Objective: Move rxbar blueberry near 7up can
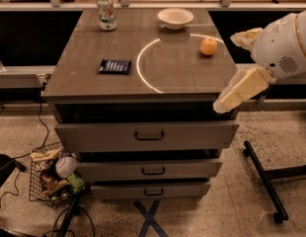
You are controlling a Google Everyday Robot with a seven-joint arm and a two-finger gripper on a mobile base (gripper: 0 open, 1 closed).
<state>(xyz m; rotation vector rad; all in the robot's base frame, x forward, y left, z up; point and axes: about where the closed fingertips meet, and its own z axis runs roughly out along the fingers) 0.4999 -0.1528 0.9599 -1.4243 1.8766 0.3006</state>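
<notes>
The rxbar blueberry point(115, 66) is a flat dark blue wrapper lying on the left part of the grey cabinet top point(94, 78). The 7up can point(106, 12) stands upright at the far left corner of the top, well behind the bar. My gripper point(226, 73) hangs at the right edge of the cabinet, off its front right corner and far from the bar. Its two cream fingers point(242, 89) are spread apart and hold nothing.
A white bowl point(175, 18) sits at the back centre and an orange point(209, 46) at the right, beside a white arc marked on the top. The cabinet has three drawers point(149, 135). A wire basket of snacks point(52, 177) stands on the floor at the left, a black stand leg point(264, 177) at the right.
</notes>
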